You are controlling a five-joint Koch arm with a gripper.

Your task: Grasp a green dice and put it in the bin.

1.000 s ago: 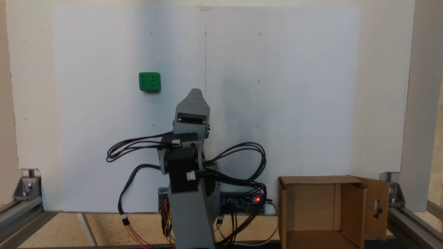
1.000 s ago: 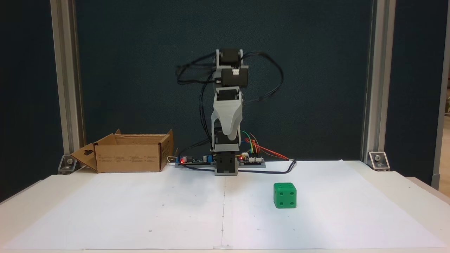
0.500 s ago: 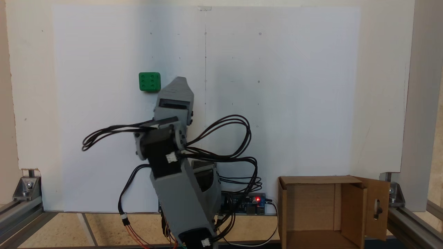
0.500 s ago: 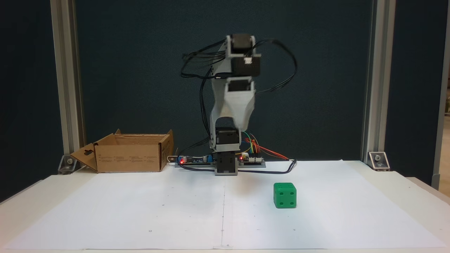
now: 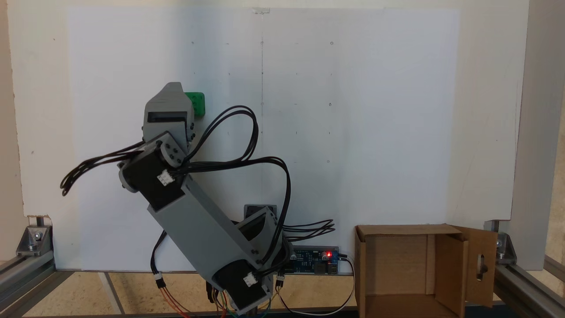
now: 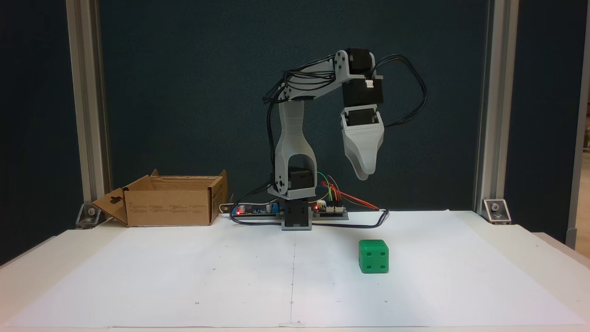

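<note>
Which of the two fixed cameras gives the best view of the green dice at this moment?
The fixed view facing the arm shows the green dice best: it stands whole on the white paper, with the claw hanging above it. In the fixed view from above, the arm covers the left part of the dice.

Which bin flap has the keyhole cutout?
The side flap of the bin, swung outward away from the arm's base; it sits at far left in this fixed view. The other visible flaps are plain cardboard.
</note>
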